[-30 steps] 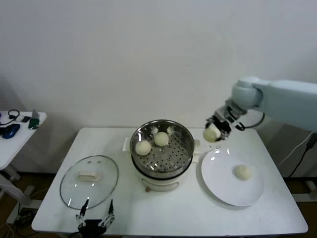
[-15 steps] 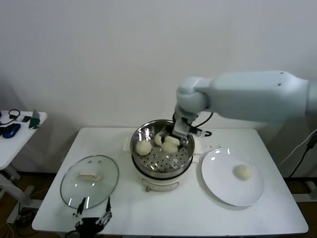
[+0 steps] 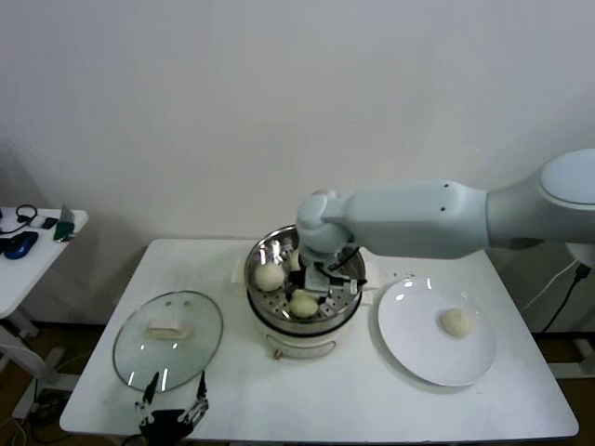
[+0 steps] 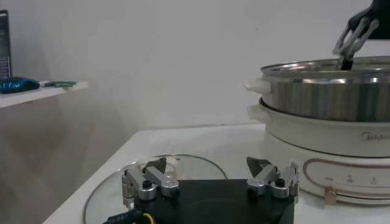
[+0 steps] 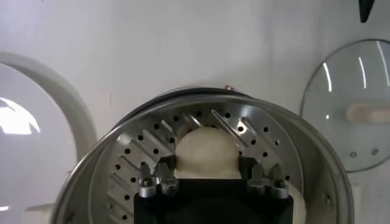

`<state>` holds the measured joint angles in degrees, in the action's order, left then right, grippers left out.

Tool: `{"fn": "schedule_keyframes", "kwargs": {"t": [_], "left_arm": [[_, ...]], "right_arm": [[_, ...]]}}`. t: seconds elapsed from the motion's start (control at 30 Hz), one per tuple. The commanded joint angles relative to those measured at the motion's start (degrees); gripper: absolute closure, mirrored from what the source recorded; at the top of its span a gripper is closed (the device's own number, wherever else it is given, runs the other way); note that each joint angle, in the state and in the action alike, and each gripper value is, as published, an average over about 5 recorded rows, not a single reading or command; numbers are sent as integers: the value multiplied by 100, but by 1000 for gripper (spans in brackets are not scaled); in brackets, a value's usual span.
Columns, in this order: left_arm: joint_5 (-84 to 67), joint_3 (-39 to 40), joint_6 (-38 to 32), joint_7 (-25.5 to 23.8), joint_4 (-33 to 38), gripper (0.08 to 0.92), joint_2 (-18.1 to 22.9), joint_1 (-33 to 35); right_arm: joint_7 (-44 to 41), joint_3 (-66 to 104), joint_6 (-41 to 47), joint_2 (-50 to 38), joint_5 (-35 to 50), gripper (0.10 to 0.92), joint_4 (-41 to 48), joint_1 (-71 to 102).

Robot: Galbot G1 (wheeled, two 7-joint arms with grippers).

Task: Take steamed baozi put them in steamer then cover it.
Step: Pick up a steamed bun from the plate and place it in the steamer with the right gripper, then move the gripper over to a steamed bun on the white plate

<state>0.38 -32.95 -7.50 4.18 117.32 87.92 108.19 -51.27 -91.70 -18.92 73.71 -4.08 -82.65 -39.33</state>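
While right end effector [image 3: 314, 290] hangs inside steamer [image 3: 346, 299], fingers clamp baozi [image 5: 206, 152], bun directly between them just over perforated floor. Last baozi [image 3: 455, 321] on plate [image 3: 409, 348], right arm nearer. Left end effector [image 4: 210, 184] spread wide, idle beside lid [image 3: 167, 339].

we read only "midea" on the steamer [image 4: 341, 131] base's white front (the small captions under its control panel are too tiny).

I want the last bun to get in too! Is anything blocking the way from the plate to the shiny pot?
Nothing visible lies between the last baozi on the plate and the steamer, only bare table.
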Motion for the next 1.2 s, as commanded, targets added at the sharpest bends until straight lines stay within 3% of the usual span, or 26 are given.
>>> {"fn": "schedule_keyframes", "kwargs": {"t": [0.03,0.2,0.4,0.57,0.73,0.83,1.0,1.2], "left_arm": [[0,7,2,-1,11,177,-15,17],[9,18,8,-8,31,177,-16,23],[22,31,2,-14,40,177,-25,27],[24,36,-10,-20,42,177,-44,26],[21,38,-17,-22,54,177,-74,18],[12,39,-17,-25,54,177,-94,-4],[1,31,-8,-35,58,177,-114,-47],[6,27,-34,-53,22,177,-100,-71]], "right_arm": [[-69,26,-129,219,-61,355,211,250],[-165,-20,-235,180,206,329,215,-42],[-185,-51,-454,-151,707,214,287,-714],[-421,-356,-465,-803,1446,203,360,-1447],[-695,-1383,799,-1759,3100,202,333,-2385],[-895,-1870,1710,-2456,3589,203,288,-2668],[-803,-2392,2559,-3494,3492,203,123,-2415],[-390,-1659,3181,-4248,2767,203,197,-970]]}}
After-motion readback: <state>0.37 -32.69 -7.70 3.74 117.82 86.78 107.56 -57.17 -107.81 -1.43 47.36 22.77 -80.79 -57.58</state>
